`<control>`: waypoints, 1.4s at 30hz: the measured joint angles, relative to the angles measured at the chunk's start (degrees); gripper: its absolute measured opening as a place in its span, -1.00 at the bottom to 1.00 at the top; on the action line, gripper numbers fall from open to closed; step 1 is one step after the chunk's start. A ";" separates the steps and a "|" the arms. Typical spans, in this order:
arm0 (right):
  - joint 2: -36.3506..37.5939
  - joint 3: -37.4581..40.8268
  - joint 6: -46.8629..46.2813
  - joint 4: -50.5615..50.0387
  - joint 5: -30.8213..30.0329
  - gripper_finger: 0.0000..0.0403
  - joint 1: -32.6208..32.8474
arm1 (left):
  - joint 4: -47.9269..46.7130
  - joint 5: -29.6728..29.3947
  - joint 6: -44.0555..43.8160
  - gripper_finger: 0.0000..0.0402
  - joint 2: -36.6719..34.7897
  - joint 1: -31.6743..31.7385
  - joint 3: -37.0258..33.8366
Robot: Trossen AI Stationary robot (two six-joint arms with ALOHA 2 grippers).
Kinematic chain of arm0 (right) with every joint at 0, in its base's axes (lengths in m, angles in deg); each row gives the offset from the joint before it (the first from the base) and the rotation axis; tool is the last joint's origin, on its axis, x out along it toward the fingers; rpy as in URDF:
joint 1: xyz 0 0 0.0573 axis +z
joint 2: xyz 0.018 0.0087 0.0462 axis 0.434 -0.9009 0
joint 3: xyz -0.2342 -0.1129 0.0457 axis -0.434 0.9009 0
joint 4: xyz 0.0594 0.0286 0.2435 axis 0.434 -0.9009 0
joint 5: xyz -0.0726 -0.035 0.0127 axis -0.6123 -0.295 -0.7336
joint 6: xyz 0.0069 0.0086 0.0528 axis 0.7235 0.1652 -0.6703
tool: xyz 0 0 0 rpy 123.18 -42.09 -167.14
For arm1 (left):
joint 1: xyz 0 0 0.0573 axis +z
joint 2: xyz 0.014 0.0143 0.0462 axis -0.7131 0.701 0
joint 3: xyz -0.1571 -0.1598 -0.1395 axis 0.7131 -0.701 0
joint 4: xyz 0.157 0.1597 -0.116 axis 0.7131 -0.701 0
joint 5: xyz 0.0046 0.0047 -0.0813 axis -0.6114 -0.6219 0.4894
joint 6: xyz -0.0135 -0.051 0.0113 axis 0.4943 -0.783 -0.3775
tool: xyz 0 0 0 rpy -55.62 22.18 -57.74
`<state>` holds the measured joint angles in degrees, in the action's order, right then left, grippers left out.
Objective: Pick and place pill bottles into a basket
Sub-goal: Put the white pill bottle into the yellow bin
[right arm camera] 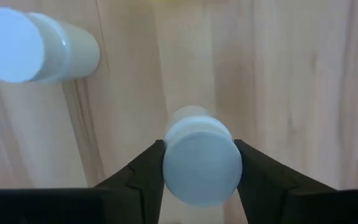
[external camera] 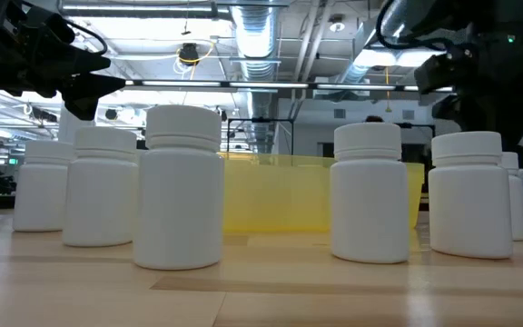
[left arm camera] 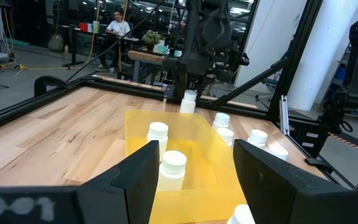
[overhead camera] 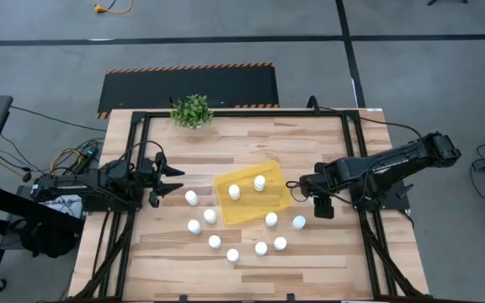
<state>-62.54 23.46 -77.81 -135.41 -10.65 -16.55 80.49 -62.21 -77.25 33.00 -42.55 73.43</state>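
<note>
Plant (overhead camera: 192, 110) beyond basket (overhead camera: 278, 199), apart

bottles (external camera: 183, 186) upright, row on table (external camera: 271, 291) | yellow basket (external camera: 280, 195) behind | arms above

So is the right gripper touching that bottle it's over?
Touching. The right wrist view shows both fingers of the right gripper pressed against the sides of the pill bottle.
</note>
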 joint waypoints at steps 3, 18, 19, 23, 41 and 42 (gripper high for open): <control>0.02 -3.37 2.41 -3.25 0.01 -0.26 -1.51 | 0.00 -0.01 0.00 -0.03 0.01 -0.02 0.00; -0.66 -21.57 11.31 -11.49 -0.48 -0.26 -11.98 | 0.00 0.00 0.00 -0.03 -0.01 -0.02 0.00; -1.47 -22.80 11.49 -11.84 -0.50 -0.26 -12.52 | 0.00 -0.01 0.00 -0.03 -0.01 -0.01 0.00; -6.84 -28.74 14.82 -15.81 -0.50 -0.23 -13.93 | 0.00 0.00 0.00 -0.03 0.01 0.00 0.00; -30.35 -48.19 30.69 -14.79 0.51 -0.26 -13.85 | 0.00 0.01 0.00 -0.03 0.01 0.00 0.00; -30.91 -48.20 31.03 -14.73 0.91 -0.26 -14.03 | 0.00 -0.01 0.00 -0.03 0.01 0.00 0.02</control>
<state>-93.45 -24.73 -46.78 -150.14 -9.74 -30.58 80.49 -62.22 -77.25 33.01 -42.55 73.45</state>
